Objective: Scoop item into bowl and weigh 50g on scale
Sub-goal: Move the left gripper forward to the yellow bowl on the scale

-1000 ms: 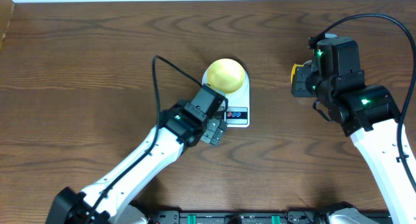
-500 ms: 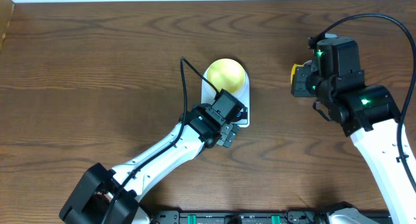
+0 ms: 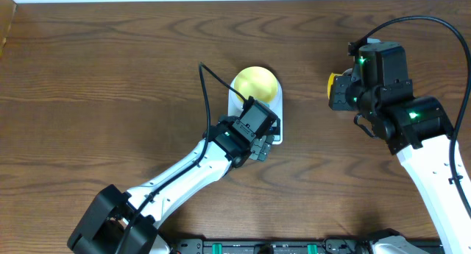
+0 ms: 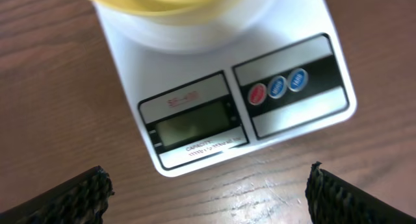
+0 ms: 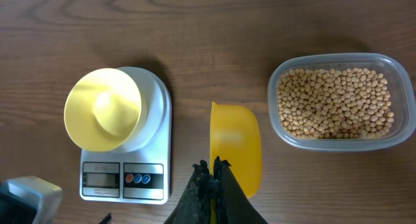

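Left gripper point(image 4: 208, 198) hangs wide open at the near edge of the scale point(image 4: 195, 120), by its display. The bowl point(image 5: 104, 109) sits on the scale's far part. Off to the right, the right gripper point(image 5: 211, 178) is clenched on a yellow scoop point(image 5: 235, 146). The beans point(image 5: 335, 102) fill a clear tub point(image 5: 338, 57) further right.

My left arm point(image 3: 176, 173) stretches from the near left corner diagonally toward the middle. The left gripper point(image 3: 260, 142) is tilted downward, and its jaws stand wide apart. My right arm point(image 3: 430, 166) is bent at the right side. The right gripper point(image 5: 211, 169) points to the left, jaws closed on a yellow scoop point(image 5: 237, 143).
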